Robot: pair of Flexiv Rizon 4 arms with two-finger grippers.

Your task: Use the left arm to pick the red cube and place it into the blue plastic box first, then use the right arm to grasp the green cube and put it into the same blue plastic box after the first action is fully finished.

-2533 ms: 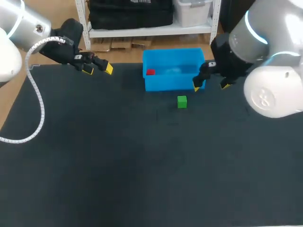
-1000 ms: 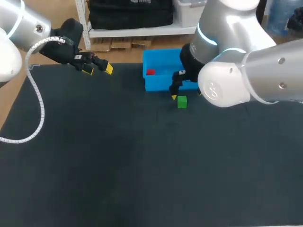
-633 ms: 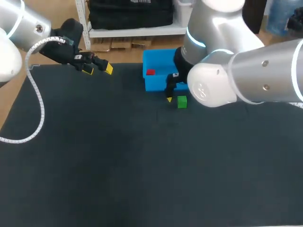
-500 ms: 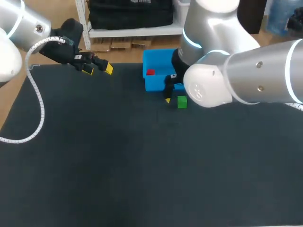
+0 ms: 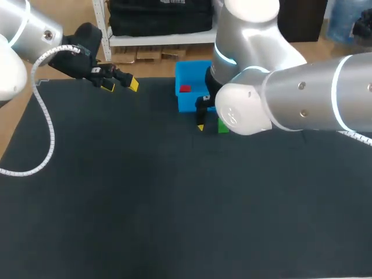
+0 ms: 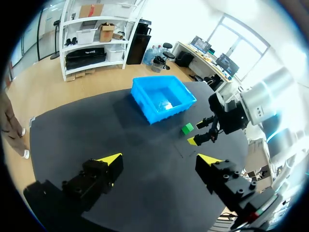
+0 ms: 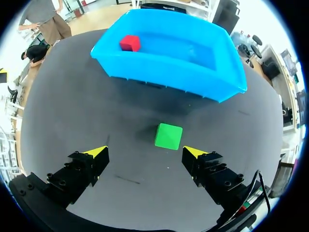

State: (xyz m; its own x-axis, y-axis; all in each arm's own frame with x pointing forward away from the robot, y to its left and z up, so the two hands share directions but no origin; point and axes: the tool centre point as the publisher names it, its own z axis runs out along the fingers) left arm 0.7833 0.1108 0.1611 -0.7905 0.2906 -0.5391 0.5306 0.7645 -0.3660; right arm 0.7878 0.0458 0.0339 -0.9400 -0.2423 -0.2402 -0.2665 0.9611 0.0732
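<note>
The red cube point(image 5: 185, 89) point(image 7: 129, 43) lies inside the blue plastic box point(image 5: 187, 103) point(image 7: 169, 72), in one corner. On the dark mat just in front of the box sits the green cube point(image 5: 222, 127) point(image 7: 169, 136). My right gripper point(image 7: 145, 152) hangs open above the mat, with the green cube a little ahead of it, in line with the gap between its fingers. In the head view only one of its fingertips point(image 5: 200, 127) shows; the arm hides the rest. My left gripper point(image 5: 119, 82) point(image 6: 159, 158) is open and empty at the table's far left, well away from the box point(image 6: 163, 99).
The black table mat point(image 5: 145, 192) spreads wide in front of the box and cube. My bulky right arm point(image 5: 273, 99) covers the right half of the box in the head view. A white cable point(image 5: 46, 128) trails from my left arm over the mat's left side.
My right arm has swung left from beside the box, and its open gripper now stands over the green cube. The left arm and both cubes have not moved.
</note>
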